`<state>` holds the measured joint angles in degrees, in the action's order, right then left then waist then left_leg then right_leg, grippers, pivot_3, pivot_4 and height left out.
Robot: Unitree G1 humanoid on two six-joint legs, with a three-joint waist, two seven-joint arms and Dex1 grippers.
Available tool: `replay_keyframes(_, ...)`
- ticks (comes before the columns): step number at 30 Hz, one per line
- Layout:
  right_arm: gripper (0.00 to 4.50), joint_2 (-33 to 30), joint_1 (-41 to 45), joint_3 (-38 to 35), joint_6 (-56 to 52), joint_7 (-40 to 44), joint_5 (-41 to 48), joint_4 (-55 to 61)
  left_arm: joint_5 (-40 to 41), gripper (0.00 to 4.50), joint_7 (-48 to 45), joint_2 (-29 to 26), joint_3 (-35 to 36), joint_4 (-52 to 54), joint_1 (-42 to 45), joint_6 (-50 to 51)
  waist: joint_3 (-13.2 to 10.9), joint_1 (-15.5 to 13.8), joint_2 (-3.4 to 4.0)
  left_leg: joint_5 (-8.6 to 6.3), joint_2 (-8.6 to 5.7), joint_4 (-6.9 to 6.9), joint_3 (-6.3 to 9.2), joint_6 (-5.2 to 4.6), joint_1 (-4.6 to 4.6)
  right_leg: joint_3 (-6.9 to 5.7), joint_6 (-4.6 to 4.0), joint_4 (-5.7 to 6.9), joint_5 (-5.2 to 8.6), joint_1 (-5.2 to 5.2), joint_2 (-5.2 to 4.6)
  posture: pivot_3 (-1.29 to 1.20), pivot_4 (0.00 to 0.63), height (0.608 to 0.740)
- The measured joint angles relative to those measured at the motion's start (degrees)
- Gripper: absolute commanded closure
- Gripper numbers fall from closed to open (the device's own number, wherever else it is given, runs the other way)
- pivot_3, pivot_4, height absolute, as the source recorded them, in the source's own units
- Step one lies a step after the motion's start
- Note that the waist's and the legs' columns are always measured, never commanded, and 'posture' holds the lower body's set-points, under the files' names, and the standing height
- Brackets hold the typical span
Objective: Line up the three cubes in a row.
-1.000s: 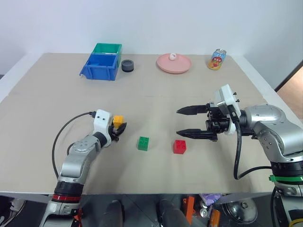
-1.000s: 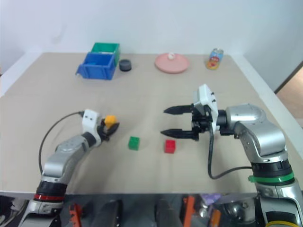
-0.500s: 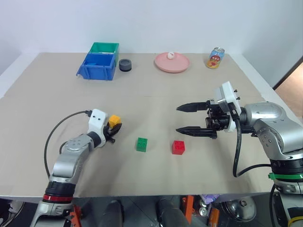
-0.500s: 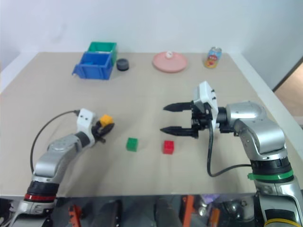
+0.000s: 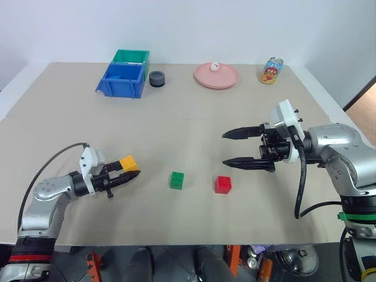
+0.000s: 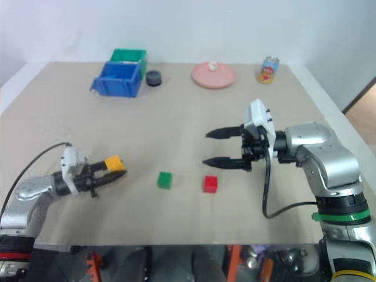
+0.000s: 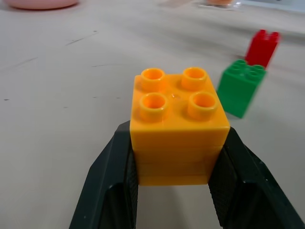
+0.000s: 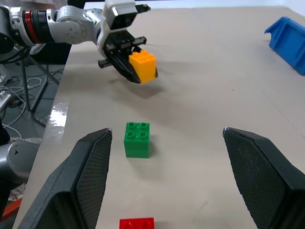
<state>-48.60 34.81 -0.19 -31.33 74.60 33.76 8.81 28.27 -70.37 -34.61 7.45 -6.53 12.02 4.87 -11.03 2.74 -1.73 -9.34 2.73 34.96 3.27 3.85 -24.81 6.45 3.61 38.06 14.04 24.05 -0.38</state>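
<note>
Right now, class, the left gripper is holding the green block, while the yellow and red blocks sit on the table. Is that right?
Not quite: the colours are swapped. The left gripper is shut on the yellow block, as the left wrist view shows. The green block sits on the table beside the red block, neither of them held.

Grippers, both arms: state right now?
Left gripper: shut on the yellow cube, held above the table.
Right gripper: open, holding nothing.
</note>
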Motion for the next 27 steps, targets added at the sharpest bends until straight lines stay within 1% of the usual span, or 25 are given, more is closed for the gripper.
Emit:
replay_keyframes(2,0.65,-0.48,-0.01,-0.27,-0.17,0.00,0.23,0.14,0.32,3.16,-1.80,0.01,-0.44,-1.25,0.69,-0.13,0.00,-0.01,0.00,0.00,0.00,0.00,0.00,0.00,0.00,0.00,0.00,0.00,0.00,0.00,0.00,0.00,0.150,0.740)
replay_keyframes(7,0.65,-1.53,-1.08,-1.72,-1.85,-0.90,1.68,3.19,0.30,3.16,-8.24,1.14,-2.96,-7.04,6.54,-3.02,0.00,-0.03,0.00,0.00,0.00,0.01,0.00,-0.01,-0.01,-0.01,0.02,0.01,-0.01,-0.01,0.00,0.00,0.150,0.740)
replay_keyframes(11,0.65,-2.23,-2.44,-2.57,-2.60,-1.60,2.06,4.32,-0.70,3.16,-11.99,1.57,-5.31,-9.64,8.09,-4.66,0.00,0.14,0.00,0.00,0.03,-0.04,0.01,-0.01,0.00,-0.01,0.12,0.02,-0.06,0.02,0.04,0.00,0.150,0.740)
replay_keyframes(16,0.65,-2.52,-3.66,-3.22,-3.60,-2.92,2.80,6.33,-2.58,3.16,-17.99,-0.39,-7.05,-14.35,9.96,-7.10,0.00,0.10,0.00,0.00,0.06,-0.09,0.02,-0.02,0.00,-0.03,0.07,0.06,-0.06,0.08,0.09,0.00,0.150,0.740)
replay_keyframes(19,0.65,-2.59,-4.80,-4.11,-4.05,-3.68,3.31,7.61,-3.76,3.16,-20.19,-1.53,-7.15,-17.97,11.79,-9.28,0.00,0.05,0.00,0.00,0.06,-0.08,0.02,-0.02,-0.03,-0.03,0.03,0.05,-0.03,0.08,0.08,0.00,0.150,0.740)
replay_keyframes(22,0.65,-2.77,-5.12,-4.65,-4.68,-4.11,3.94,7.83,-4.77,3.16,-20.36,-2.41,-6.91,-22.13,13.72,-11.33,0.00,0.02,0.00,0.00,0.06,-0.07,0.02,-0.02,-0.03,-0.03,0.02,0.06,-0.03,0.09,0.08,0.00,0.150,0.740)
replay_keyframes(27,0.65,-3.29,-5.75,-5.03,-5.27,-4.48,4.82,8.27,-4.90,3.16,-20.51,-2.57,-6.87,-24.83,14.92,-12.89,0.00,0.03,0.00,0.00,0.06,-0.08,0.02,-0.02,-0.05,-0.03,0.13,0.06,-0.08,0.09,0.08,0.00,0.150,0.740)
